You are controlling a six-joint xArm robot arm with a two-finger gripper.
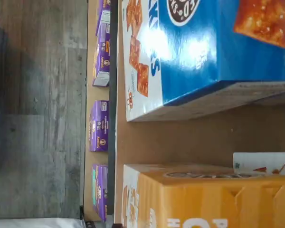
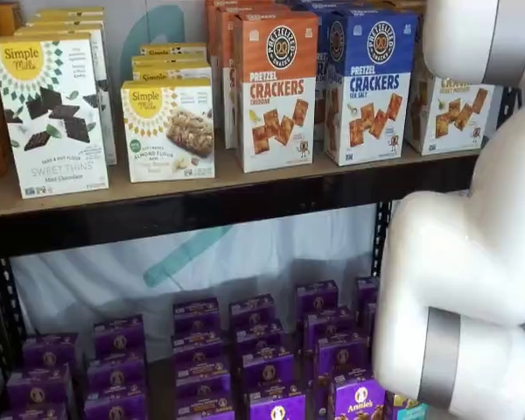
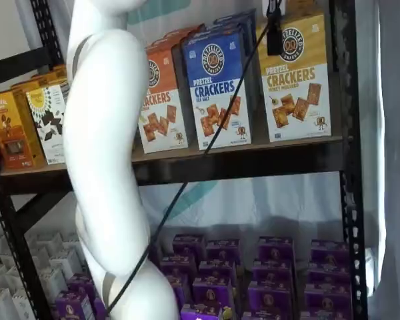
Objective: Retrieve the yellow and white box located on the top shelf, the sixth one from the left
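The yellow and white box [image 3: 297, 80] stands at the right end of the top shelf [image 3: 253, 163], right of a blue cracker box [image 3: 217, 87]. In a shelf view the white arm half hides the yellow box [image 2: 451, 114]. My gripper [image 3: 275, 40] hangs from the view's top edge just in front of the box's upper left corner. Only one black finger and a cable show, so I cannot tell whether it is open. The wrist view is turned on its side. It shows the yellow box's top [image 1: 204, 199], the blue box [image 1: 218, 42] and bare shelf board [image 1: 190, 137] between them.
An orange cracker box [image 2: 276, 96] and white Simple Mills boxes [image 2: 166, 127] stand further left on the shelf. Several purple boxes [image 2: 262, 359] fill the shelf below. A black upright [image 3: 343, 133] stands close to the right of the yellow box. The white arm [image 2: 464, 262] fills the right foreground.
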